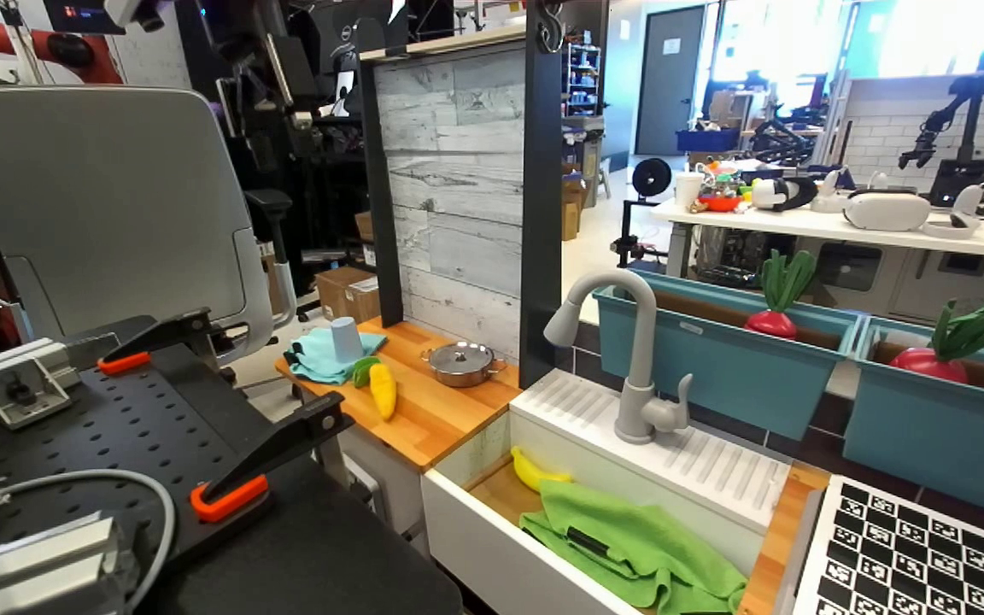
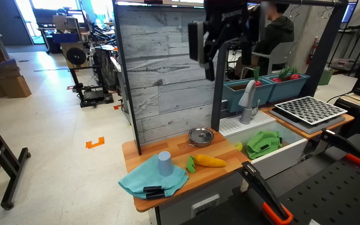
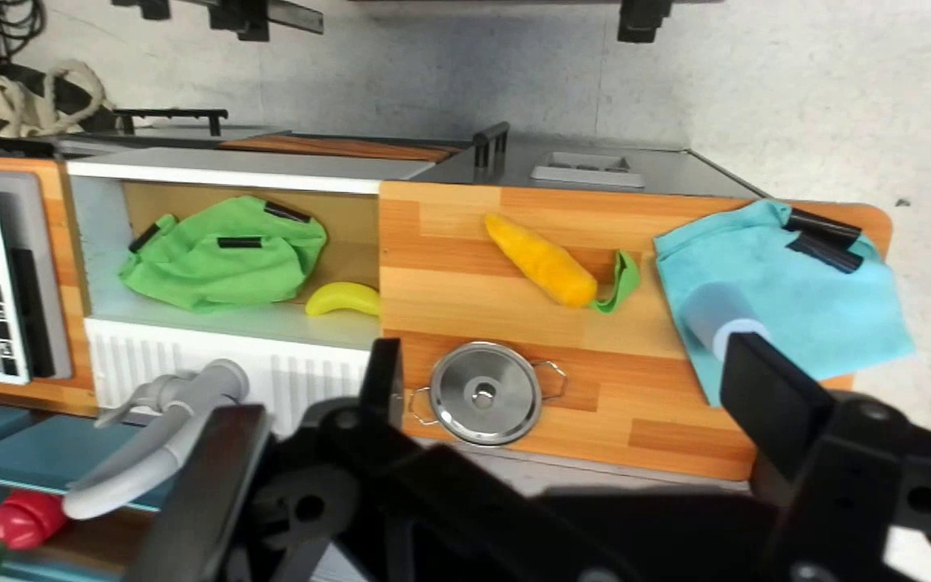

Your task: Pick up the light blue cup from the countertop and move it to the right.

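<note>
The light blue cup stands upside down on a teal cloth, in both exterior views (image 1: 346, 342) (image 2: 165, 164). The cloth (image 2: 139, 179) lies at one end of the wooden countertop (image 2: 211, 179), partly over its edge. In the wrist view the cup (image 3: 716, 311) is at the right, its base partly covered by a finger. My gripper (image 2: 228, 64) is high above the countertop, apart from everything. In the wrist view the gripper (image 3: 570, 364) has its fingers wide apart with nothing between them.
A yellow carrot toy (image 2: 209, 161) and a lidded metal pot (image 2: 201, 137) are on the countertop. A grey wood-look panel (image 2: 167, 78) rises behind it. The white sink (image 1: 492, 547) holds a green cloth (image 1: 637, 538) and a banana (image 1: 535, 470), beside a grey tap (image 1: 641, 367).
</note>
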{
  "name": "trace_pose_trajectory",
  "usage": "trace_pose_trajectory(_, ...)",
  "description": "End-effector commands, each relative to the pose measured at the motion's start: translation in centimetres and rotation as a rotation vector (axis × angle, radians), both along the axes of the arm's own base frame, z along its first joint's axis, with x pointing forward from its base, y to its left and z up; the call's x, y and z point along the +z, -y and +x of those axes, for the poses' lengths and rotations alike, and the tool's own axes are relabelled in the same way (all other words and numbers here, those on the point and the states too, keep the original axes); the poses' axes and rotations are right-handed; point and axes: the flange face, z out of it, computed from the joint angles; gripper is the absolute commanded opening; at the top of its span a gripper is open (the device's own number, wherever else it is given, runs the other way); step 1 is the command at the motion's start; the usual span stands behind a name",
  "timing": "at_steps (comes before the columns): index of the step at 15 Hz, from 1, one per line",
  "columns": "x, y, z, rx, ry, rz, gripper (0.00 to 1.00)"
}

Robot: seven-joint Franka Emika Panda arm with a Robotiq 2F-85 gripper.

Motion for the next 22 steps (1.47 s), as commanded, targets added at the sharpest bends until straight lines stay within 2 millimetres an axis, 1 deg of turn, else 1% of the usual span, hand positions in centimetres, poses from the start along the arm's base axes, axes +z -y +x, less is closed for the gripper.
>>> trace_pose_trajectory(1,-3.9,-3.9,2.3,0.071,-0.023,0.023,1.0)
trace_pose_trajectory(4,-7.3,-6.8,3.1,0.091,-0.071,0.05,1.0)
trace_pose_trajectory(7,-10.2,-8.6,4.0,0.118,-0.087,0.058,1.0)
trace_pose_trajectory(9,-12.1,-9.0,4.7,0.139,-0.083,0.06,1.0)
trace_pose_trajectory(15,-17.4,-9.3,6.9,0.194,-0.125,0.07,1.0)
trace_pose_trajectory(19,-19.9,-10.0,8.1,0.235,-0.158,0.059,1.0)
trace_pose_trajectory(22,-21.3,-10.9,8.7,0.26,-0.168,0.038,1.0)
